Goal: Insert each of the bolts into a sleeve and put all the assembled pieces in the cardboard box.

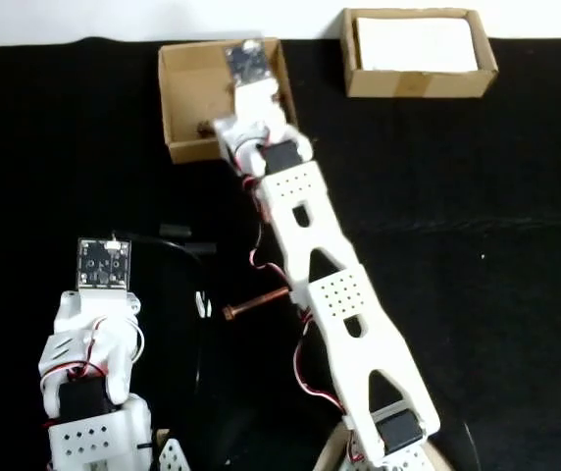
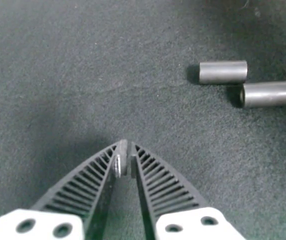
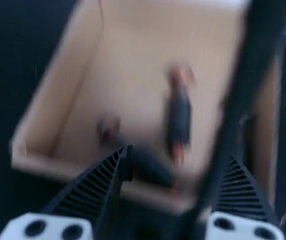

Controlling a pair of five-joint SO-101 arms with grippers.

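Currently your left gripper (image 2: 125,158) is clenched on nothing, low over the cloth (image 1: 65,147), with open room around it. A sleeve (image 2: 223,72) and a second sleeve (image 2: 270,94) lie just beside each other nearby. One bolt (image 1: 256,307) lies loose mid-table, beside the right arm's links. Your right gripper (image 3: 178,160) hangs spread above the box (image 1: 184,149), at its near wall. Assembled pieces lie inside.

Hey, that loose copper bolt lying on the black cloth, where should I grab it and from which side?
Probably take the bolt by its shank just behind the head, straight down from above. It lies flat on the table, so both sides of the shank are open, and gripping near the head leaves the far end free for a sleeve.
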